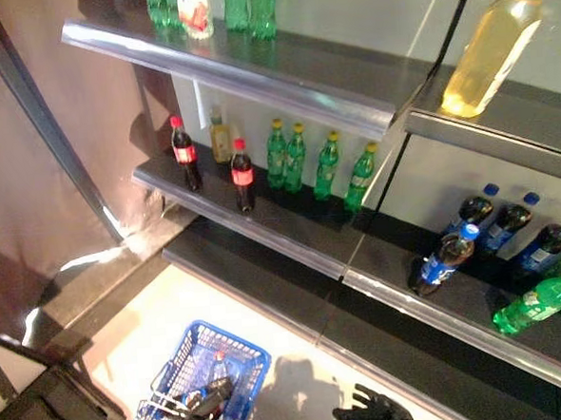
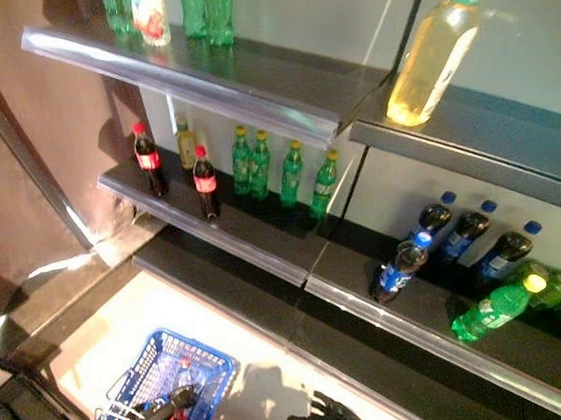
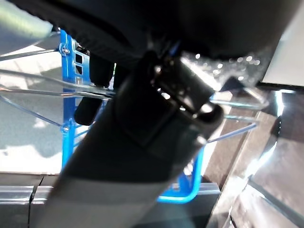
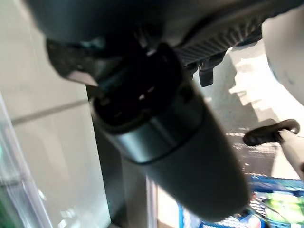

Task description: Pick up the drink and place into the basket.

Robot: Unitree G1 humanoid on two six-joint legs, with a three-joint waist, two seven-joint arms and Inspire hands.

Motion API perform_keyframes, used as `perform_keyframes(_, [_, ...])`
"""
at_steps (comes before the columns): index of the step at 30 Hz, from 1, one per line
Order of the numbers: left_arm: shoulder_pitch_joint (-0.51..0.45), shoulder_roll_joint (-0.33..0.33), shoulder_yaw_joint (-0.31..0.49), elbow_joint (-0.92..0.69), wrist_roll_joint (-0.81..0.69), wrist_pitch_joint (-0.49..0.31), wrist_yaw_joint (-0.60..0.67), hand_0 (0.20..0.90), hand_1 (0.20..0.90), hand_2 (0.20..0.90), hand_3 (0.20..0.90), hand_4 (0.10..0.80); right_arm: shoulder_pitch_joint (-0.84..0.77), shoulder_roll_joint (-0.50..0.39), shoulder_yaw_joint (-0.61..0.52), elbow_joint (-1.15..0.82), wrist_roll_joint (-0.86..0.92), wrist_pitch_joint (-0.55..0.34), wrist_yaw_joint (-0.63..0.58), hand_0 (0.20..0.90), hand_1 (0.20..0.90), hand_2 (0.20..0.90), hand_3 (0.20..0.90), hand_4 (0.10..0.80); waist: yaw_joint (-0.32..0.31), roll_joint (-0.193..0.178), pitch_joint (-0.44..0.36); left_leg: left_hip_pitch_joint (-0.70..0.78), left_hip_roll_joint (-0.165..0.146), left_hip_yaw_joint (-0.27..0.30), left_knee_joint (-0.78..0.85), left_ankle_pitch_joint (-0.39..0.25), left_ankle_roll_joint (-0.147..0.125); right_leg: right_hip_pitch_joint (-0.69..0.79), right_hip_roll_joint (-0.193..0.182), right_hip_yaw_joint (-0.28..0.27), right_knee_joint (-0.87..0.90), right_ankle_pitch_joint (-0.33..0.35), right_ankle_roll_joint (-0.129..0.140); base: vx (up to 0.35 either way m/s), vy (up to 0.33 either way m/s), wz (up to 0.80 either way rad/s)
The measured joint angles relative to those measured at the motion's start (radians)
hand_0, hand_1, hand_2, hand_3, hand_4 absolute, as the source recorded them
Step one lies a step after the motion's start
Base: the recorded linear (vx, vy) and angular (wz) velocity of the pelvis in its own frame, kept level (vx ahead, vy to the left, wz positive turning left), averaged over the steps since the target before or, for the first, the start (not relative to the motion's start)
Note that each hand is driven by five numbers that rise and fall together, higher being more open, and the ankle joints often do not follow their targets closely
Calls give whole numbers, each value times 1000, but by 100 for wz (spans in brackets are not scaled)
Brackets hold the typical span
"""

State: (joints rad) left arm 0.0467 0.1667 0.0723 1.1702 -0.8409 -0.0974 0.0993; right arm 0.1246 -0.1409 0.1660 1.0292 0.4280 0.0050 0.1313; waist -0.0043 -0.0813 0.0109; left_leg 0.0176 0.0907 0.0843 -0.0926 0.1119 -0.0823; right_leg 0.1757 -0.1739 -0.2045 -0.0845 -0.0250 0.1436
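Here, you look down on a store shelf unit with the blue basket point(image 1: 234, 357) at the lower left of the frame, on the pale floor. One clear bottle with a red cap point(image 1: 217, 364) already lies inside it, cap toward the shelves. The left hand point(image 1: 205, 402) sits at the basket's wire handles, at the bottom edge; whether its fingers are curled round a handle or only rest there you cannot tell, as the left wrist view is filled by the arm itself. The right hand point(image 1: 374, 414) hangs at the lower centre-right, just beside the basket, its fingers spread apart and holding nothing.

The drinks left to pick stand on the middle shelf point(image 1: 292, 243), above and beyond both hands in the picture. Nearest the right hand are the dark bottles with blue labels point(image 1: 447, 257) at centre-right, leaning with caps toward the upper right. The two red-capped cola bottles point(image 1: 242, 174) and the green bottles point(image 1: 327, 165) stand upright at upper centre.

Judgement: the free right hand is the nearer for a reach up and away to the shelf.
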Motion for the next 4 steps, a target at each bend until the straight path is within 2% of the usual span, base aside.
perform_keyframes(4, [-3,0,20,27,0,-10,-10,300,300,300,200,100,-11,-3,-13,127,-20,-4,-1,900,900,900,900,800,1,0,-8,7,1,11,0,1,-2,1,0,10,0,0,0,17,-3,-4])
